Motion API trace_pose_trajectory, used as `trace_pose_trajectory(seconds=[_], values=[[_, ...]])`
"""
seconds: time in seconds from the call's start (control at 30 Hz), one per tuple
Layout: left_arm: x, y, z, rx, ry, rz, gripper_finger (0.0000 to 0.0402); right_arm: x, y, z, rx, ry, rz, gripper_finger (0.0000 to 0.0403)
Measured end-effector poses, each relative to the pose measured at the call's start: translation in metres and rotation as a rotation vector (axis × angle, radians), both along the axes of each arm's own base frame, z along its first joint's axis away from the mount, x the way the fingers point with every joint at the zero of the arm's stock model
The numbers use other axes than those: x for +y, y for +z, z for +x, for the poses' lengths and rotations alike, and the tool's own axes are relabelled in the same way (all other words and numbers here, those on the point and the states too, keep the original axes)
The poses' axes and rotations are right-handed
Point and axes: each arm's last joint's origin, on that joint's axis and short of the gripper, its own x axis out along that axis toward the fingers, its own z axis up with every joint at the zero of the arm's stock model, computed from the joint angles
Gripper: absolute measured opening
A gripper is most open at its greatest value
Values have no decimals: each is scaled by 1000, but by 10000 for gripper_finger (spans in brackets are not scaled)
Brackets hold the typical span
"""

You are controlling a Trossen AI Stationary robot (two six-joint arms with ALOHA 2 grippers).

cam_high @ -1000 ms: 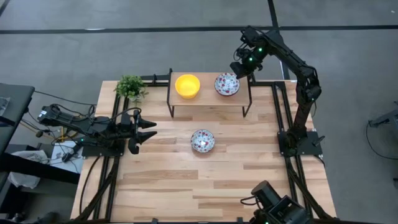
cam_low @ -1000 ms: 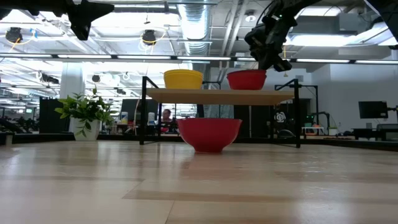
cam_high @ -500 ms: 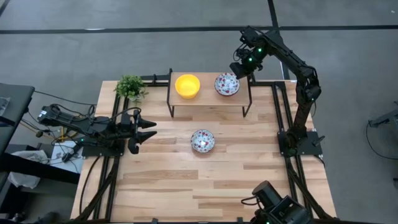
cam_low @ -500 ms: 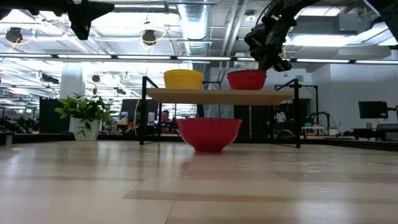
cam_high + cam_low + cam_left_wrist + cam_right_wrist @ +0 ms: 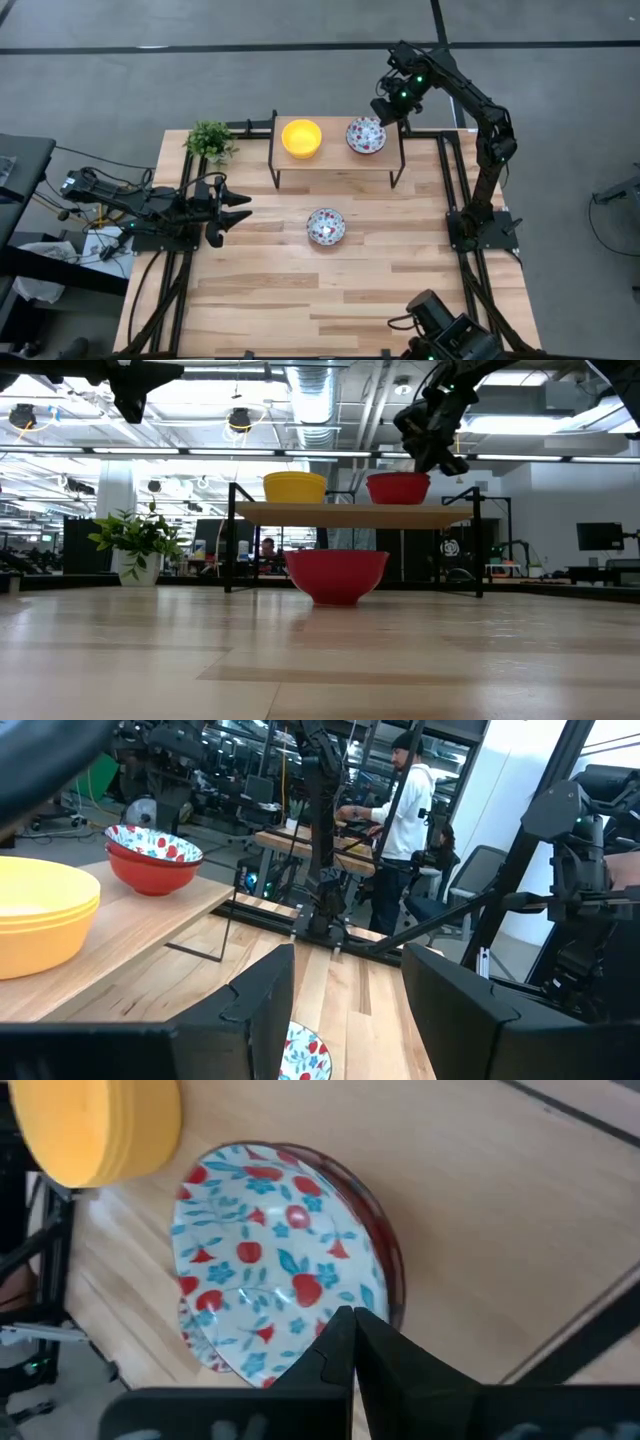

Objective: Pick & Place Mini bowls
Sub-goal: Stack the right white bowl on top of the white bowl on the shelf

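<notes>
The right gripper (image 5: 385, 108) is held above the far right end of a raised wooden shelf (image 5: 335, 160) that stands on the worktop (image 5: 330, 290). In the right wrist view its two dark fingers (image 5: 352, 1342) are seen pressed together at the tips, with nothing held between them. Directly beneath and just beside those tips lies a floral bowl (image 5: 275, 1295), white inside with red and blue flowers and red on the outside; it appears to be nested on another of the same kind, though how many are stacked cannot be told. Farther along the shelf from the right gripper, beside the floral bowl but apart from it, a yellow bowl stack (image 5: 301, 138) is set; layered rims are visible on it in the right wrist view (image 5: 98, 1125).

A third floral bowl (image 5: 326, 226) rests alone on the worktop, in front of the shelf and well apart from the right gripper.

The left gripper (image 5: 232, 210) is held low over the left side of the worktop, its fingers part open and empty, pointed towards the lone floral bowl. A small green plant (image 5: 210, 140) stands at the far left corner, beyond the left gripper. A person (image 5: 400, 815) is seen in the room behind.
</notes>
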Motion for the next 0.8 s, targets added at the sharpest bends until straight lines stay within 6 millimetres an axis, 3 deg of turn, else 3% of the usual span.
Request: trace_pose_trajectory(seconds=[0.23, 0.53, 0.8], values=[[0, 0, 0, -1, 0, 0, 186, -2, 2, 1, -20, 1, -17, 0], [0, 0, 0, -3, 0, -1, 186, -4, 30, 12, -192, -9, -93, 0], [0, 0, 0, -4, 0, -1, 186, -9, 27, 26, -270, -14, -126, 0]])
